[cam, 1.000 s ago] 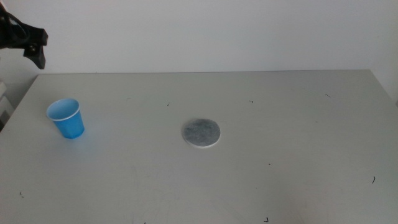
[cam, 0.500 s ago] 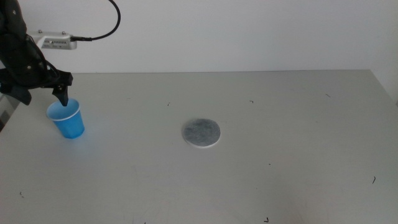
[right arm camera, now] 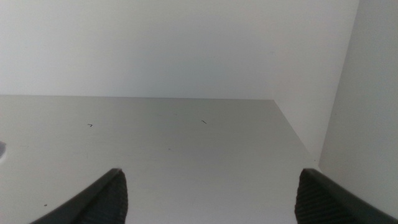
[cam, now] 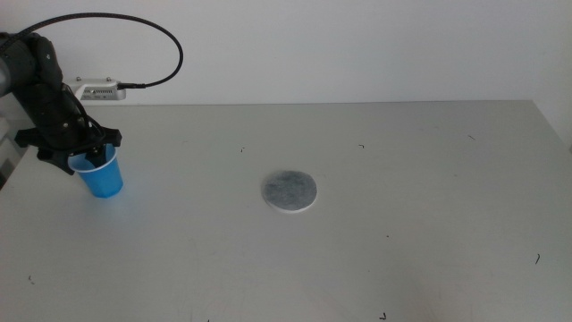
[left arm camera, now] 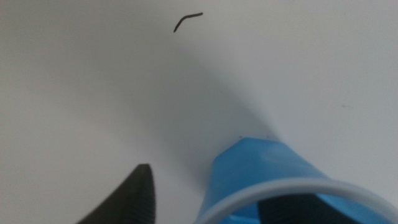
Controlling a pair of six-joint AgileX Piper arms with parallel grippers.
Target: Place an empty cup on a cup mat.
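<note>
Middle view: left end effector [cam: 82, 159] open, jaws astride the cup [cam: 101, 178] rim.

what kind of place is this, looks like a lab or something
Probably a robot test bench: a bare grey table against a blank white wall, holding only a blue cup and a round cup mat. The left tool straddles the cup's rim; the right tool waits open.

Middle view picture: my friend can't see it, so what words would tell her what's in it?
The left gripper reaches down over the rim of a small blue cup at the left side of a grey table, one jaw inside the cup and one outside. A round grey cup mat lies apart from it near the table's middle.
</note>
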